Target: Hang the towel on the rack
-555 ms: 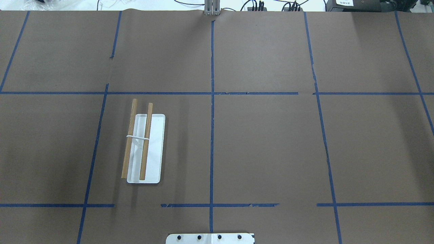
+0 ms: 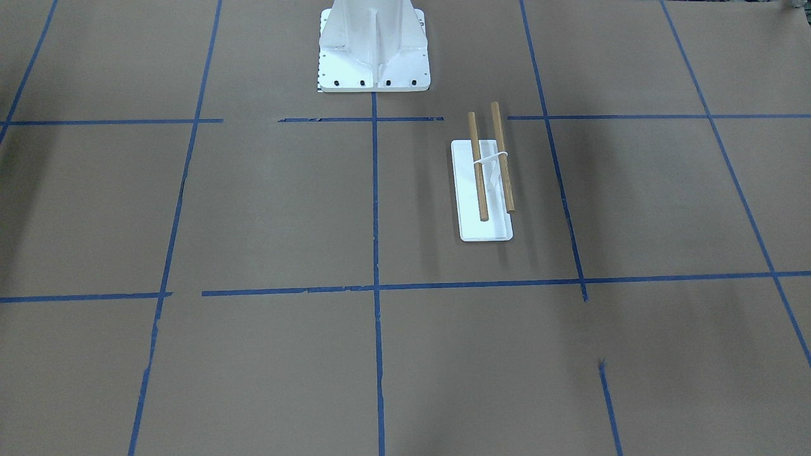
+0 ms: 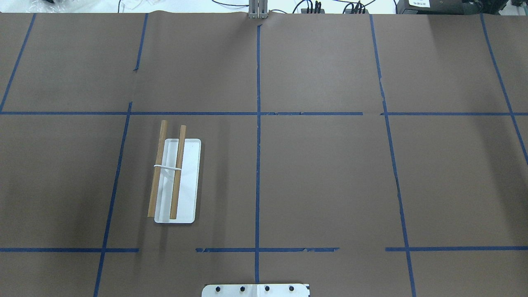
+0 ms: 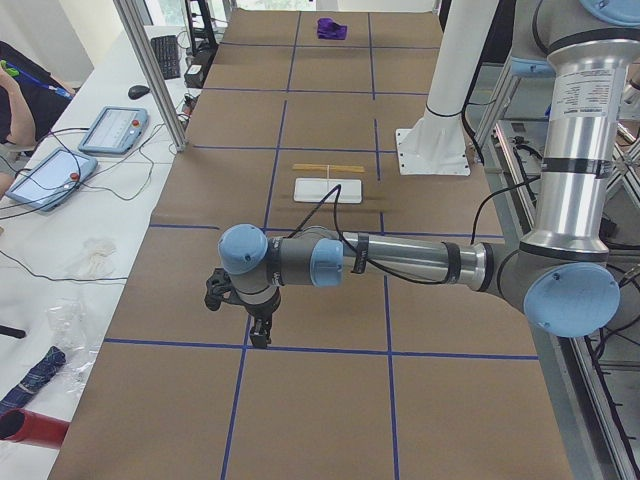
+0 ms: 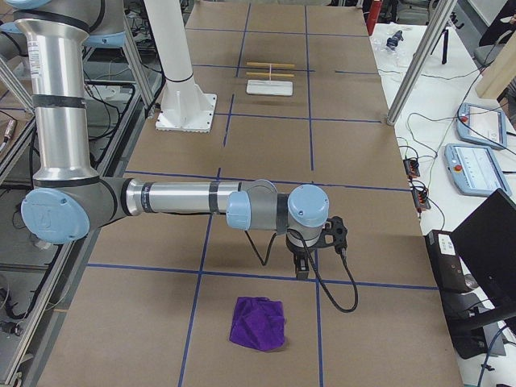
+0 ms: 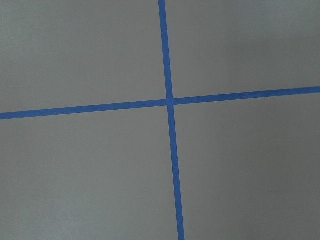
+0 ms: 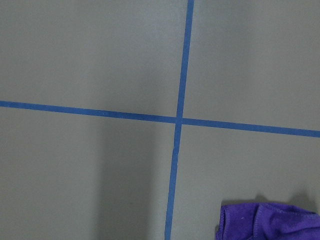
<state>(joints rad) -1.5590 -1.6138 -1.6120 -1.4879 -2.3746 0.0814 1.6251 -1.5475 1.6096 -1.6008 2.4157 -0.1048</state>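
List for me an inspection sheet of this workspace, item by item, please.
Surface: brown paper table with blue tape grid, some tears.
Job's things: towel crumpled near the right gripper; rack bare, far off on the robot's left side.
Clutter: nothing seen.
Grippers: left gripper and right gripper over bare table; open or shut cannot be told.
Cables: black cable loops at the right wrist.
Surroundings: white pedestal; tablets on side bench.
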